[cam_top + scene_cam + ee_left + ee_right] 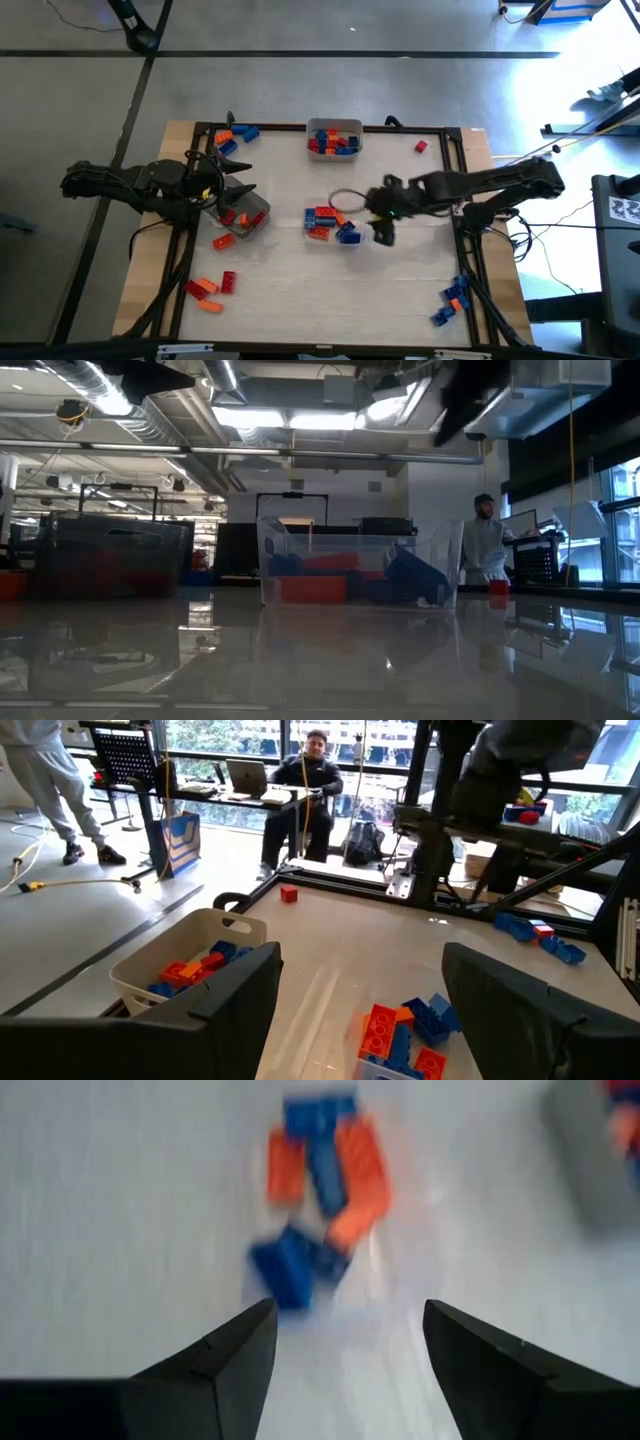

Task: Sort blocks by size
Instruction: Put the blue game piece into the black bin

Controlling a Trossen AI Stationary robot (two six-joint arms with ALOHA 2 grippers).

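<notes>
The blocks are small red, orange and blue bricks. Some lie in a clear tray [327, 222] at the table's middle, also in the low view [360, 575]. Others fill a white tray [334, 138] at the far edge and a grey tray [247, 216] on the left. My right gripper [382, 232] hangs open just right of the clear tray, above the table, with the orange and blue blocks [325, 1190] ahead of its fingers [350, 1315]. My left gripper [240, 193] waits open over the grey tray, nothing between its fingers [360, 955].
Loose blocks lie in heaps at the far left [235, 135], near left [210, 287] and near right [452, 300]. A single red block [421, 147] lies at the far right. A black frame [300, 127] edges the table. People show in the room beyond.
</notes>
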